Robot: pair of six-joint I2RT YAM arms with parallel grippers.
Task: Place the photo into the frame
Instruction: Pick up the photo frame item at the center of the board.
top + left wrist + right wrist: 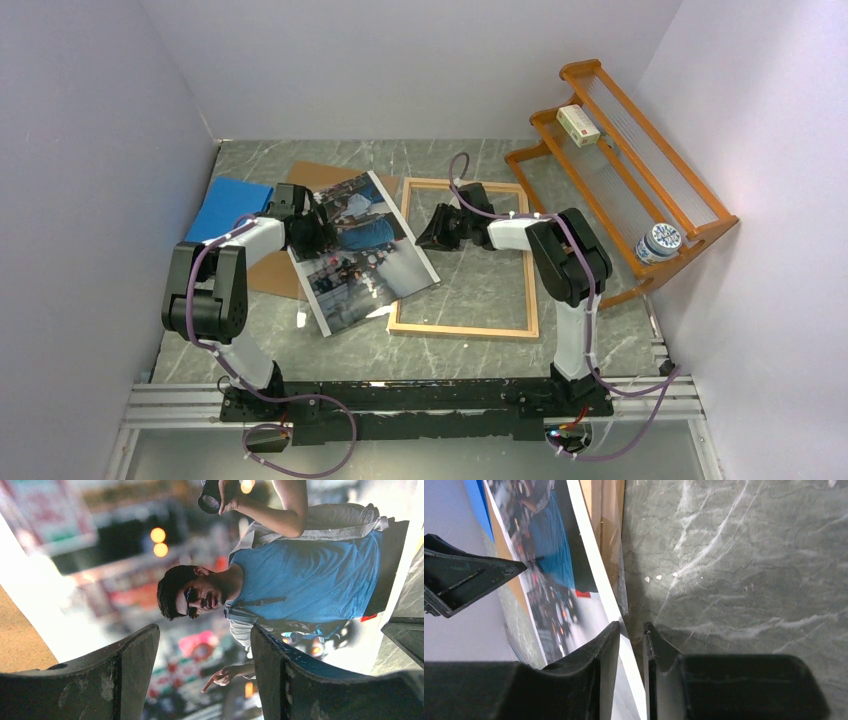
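The photo (pixel 360 250), a colour print with a man in a blue shirt, lies tilted on the table. Its right edge overlaps the left side of the frame (pixel 465 328), which has a light wooden border. My left gripper (pixel 318 228) hovers over the print's left part. It is open (pixel 205 645), with only the picture (pixel 300 575) showing beneath the gap. My right gripper (pixel 432 232) is at the print's right edge. Its jaws (pixel 631 630) are narrow but still apart, and the photo's white margin (pixel 589 555) runs between them beside the frame's border (pixel 606 525).
A brown hardboard panel (pixel 330 175) and a blue sheet (pixel 228 205) lie under and left of the print. An orange slatted rack (pixel 620 150) stands at the back right with a small box (pixel 578 125) and a jar (pixel 658 243). White walls close in three sides.
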